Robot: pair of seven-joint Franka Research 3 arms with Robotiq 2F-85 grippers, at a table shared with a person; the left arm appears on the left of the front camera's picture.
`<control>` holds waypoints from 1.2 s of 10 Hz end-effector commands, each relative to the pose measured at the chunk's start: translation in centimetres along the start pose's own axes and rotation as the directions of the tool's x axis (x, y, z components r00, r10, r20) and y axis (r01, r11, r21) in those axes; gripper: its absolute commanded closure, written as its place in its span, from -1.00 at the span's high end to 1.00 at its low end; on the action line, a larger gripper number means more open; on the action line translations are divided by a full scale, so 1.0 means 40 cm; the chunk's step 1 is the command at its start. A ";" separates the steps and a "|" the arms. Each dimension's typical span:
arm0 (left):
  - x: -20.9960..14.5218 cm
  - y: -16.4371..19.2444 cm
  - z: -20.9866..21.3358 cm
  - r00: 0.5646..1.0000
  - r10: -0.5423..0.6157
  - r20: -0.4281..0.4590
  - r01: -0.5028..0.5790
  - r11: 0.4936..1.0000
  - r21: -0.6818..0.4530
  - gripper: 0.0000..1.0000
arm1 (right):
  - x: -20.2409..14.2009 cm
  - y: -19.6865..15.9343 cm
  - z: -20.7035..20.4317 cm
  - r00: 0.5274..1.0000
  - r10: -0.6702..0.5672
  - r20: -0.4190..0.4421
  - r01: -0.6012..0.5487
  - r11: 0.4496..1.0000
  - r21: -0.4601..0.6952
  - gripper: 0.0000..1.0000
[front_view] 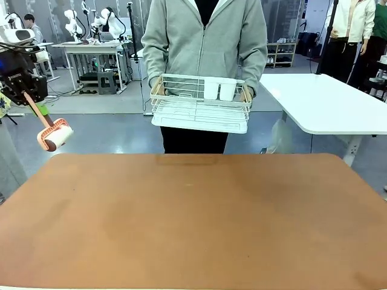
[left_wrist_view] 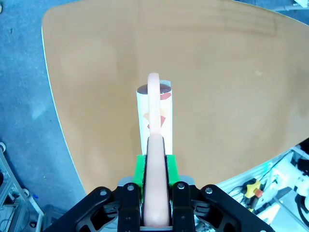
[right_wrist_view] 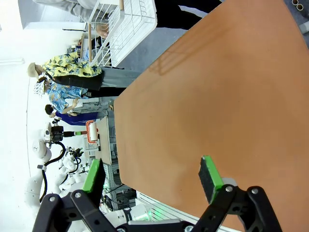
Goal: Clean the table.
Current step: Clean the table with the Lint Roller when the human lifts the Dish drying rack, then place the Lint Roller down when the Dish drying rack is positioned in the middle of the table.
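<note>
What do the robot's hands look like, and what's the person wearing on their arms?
The left gripper and the right gripper are black claws with two fingers each, tipped with bright green pads. Round bolts show at their joints. The person's sleeves are long and light grey, part of a zip-up top.

Bright, even light; background beyond the table point(right_wrist_view: 217, 96) blows out white.

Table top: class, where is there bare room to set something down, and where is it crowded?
The whole table top is bare, edge to edge. It is crowded near its far left corner, where the left gripper holds a lint roller, and past the far edge, where a person holds a white rack.
</note>
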State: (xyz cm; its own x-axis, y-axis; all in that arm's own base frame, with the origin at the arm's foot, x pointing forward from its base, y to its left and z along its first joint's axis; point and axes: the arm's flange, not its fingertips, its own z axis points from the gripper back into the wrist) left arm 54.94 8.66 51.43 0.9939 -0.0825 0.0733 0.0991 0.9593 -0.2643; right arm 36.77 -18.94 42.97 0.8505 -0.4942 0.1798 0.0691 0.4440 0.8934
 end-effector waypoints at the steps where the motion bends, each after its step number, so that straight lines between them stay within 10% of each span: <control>1: -0.005 0.003 0.014 1.000 -0.001 -0.013 0.001 1.000 0.012 -0.59 | 0.001 0.006 0.002 1.000 0.001 0.002 -0.001 1.000 0.017 1.00; 12: -0.005 0.003 0.014 1.000 -0.001 -0.013 0.001 1.000 0.012 -0.59 | 0.001 0.006 0.002 1.000 0.001 0.002 -0.001 1.000 0.017 1.00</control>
State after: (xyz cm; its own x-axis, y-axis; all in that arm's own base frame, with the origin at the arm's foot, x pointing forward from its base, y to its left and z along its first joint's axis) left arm 54.93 8.70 51.44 0.9939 -0.0819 0.0735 0.0986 0.9595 -0.2641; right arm 36.77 -18.94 42.97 0.8505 -0.4942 0.1798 0.0691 0.4440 0.8934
